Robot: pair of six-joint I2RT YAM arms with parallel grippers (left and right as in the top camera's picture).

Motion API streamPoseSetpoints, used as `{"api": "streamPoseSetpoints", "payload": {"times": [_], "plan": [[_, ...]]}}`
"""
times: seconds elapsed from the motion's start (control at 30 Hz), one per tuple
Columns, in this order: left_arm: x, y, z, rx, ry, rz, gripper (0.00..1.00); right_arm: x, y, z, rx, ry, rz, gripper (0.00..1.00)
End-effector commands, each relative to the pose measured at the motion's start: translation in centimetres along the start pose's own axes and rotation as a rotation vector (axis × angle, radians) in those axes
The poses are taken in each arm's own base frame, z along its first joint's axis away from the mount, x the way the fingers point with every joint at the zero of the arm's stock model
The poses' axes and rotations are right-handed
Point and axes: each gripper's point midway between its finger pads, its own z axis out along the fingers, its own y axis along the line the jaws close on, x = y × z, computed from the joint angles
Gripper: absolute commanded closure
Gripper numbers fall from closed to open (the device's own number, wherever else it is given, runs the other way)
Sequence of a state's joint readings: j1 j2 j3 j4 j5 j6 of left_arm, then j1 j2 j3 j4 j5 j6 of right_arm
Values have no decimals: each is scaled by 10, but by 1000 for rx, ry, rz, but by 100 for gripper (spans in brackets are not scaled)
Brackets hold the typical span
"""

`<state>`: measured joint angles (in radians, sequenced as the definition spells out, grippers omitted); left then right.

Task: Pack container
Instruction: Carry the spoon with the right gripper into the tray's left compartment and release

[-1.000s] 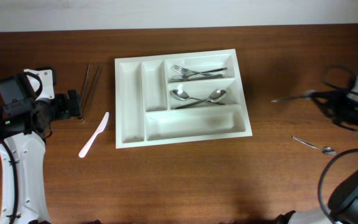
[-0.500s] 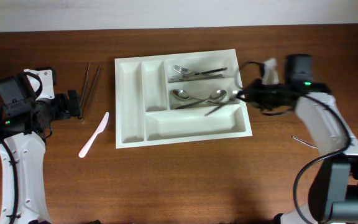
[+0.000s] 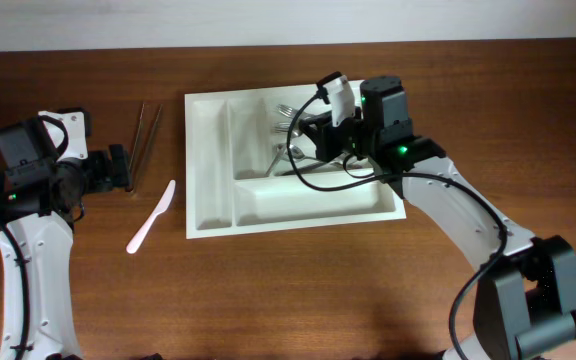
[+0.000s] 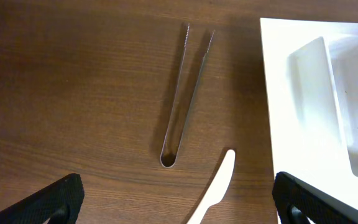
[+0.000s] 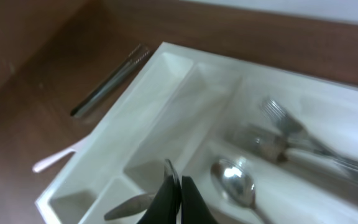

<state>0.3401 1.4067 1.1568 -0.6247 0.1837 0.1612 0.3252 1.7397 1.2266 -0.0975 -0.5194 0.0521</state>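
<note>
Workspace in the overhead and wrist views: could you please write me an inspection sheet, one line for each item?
Surface: brown wooden table, no spills seen.
Job's things: large white plastic cutlery tray holds metal forks and two metal spoons; both narrow compartments are empty.
Clutter: metal tongs and a white plastic knife lie left of the tray.
Grippers: left pincer open, empty; right pincer over the tray, shut on a thin metal utensil.
Cables: black cables run along both arms.
Surroundings: pale strip beyond the far edge; nothing else seen.
</note>
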Motion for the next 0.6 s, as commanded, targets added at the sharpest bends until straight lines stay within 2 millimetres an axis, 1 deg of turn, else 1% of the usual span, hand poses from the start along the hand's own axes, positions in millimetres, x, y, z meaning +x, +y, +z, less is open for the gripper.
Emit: {"api": "streamPoseSetpoints", "payload": {"times": [0.0, 0.1, 0.27, 0.37, 0.57], "plan": [[-8, 0, -3, 6, -21, 14, 1, 10, -9, 14, 20, 19, -70, 96], [-8, 0, -3, 6, -21, 14, 1, 17, -10, 26, 2, 23, -94, 96], [-8, 0, -3, 6, -21, 14, 1, 29, -11, 52, -26, 20, -120, 96], [-8, 0, -3, 6, -21, 14, 1, 32, -8, 62, -40, 12, -130, 96], [-8, 0, -3, 6, -21, 14, 1, 32, 8, 76, -71, -13, -163, 96]]}}
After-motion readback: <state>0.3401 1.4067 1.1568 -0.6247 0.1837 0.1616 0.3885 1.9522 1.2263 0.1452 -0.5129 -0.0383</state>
